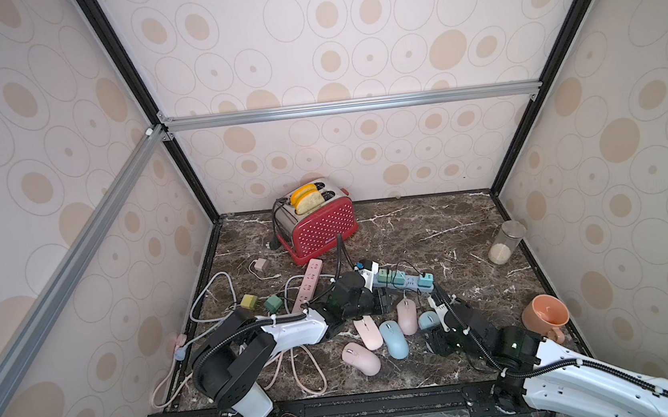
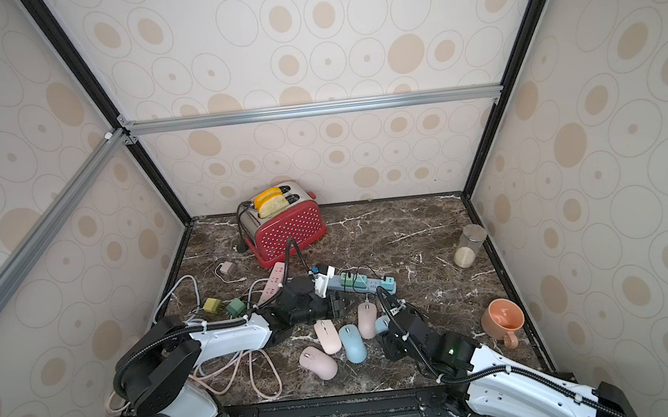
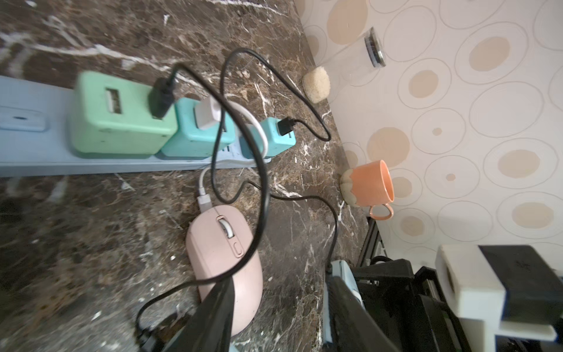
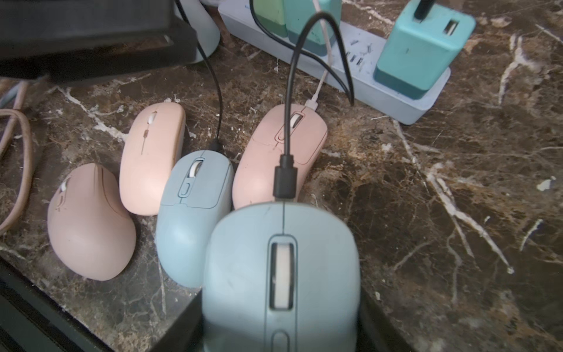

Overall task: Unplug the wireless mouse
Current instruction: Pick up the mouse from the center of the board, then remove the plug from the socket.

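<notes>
Marble tabletop [image 4: 457, 183]: right hand [image 4: 281, 311] clasps blue mouse [image 4: 281, 268], its nose toward power strip [image 4: 396, 97].

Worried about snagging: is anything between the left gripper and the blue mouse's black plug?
Yes: another black cable loops over the pink mouse, right in front of the left gripper, near the black plug.

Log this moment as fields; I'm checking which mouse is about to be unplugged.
right claw: straddles blue mouse; grip unclear
plug: black cable seated in that mouse's front
left claw: open, by rear of pink mouse
pink mouse plug: white cable in its front
power strip: blue, carrying chargers
</notes>
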Controlling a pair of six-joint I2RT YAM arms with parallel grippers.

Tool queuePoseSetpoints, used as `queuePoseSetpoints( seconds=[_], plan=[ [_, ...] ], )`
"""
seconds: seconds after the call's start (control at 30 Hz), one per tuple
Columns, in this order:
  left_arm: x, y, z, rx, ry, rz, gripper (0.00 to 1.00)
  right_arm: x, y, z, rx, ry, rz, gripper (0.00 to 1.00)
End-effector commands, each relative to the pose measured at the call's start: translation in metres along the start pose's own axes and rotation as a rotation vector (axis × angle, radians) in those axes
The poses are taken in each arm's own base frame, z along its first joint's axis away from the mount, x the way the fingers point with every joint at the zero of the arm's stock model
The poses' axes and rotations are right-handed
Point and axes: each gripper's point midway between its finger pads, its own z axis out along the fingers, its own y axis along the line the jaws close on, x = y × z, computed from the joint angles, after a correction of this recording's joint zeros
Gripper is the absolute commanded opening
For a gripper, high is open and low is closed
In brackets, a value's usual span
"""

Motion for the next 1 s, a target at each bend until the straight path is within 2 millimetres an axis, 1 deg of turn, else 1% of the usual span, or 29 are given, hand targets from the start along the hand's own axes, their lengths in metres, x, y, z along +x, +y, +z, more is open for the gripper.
queuePoseSetpoints(
  seconds=[0.0,0.07,0.13,0.37,0.77,0.97],
  plan=[
    [-0.010,-0.038,0.010,0.136,-0.018,0.008,0.58,-0.001,0.003,-0.001,-0.025,-0.016,-0.033,0.44],
    [-0.004,-0.037,0.015,0.128,0.002,0.016,0.58,-0.005,0.006,-0.002,-0.036,-0.023,-0.043,0.44],
    [0.000,-0.034,0.019,0.128,0.014,0.009,0.55,-0.008,0.011,-0.003,-0.057,-0.031,-0.056,0.44],
    [0.006,-0.043,0.026,0.174,0.032,0.010,0.53,-0.017,0.021,-0.002,-0.087,-0.032,-0.069,0.43],
    [0.007,-0.039,0.026,0.151,0.033,0.007,0.42,-0.041,0.034,-0.001,-0.116,-0.082,-0.055,0.42],
    [0.007,-0.037,0.026,0.141,0.030,0.002,0.35,-0.047,0.036,0.000,-0.119,-0.095,-0.044,0.41]
  ],
)
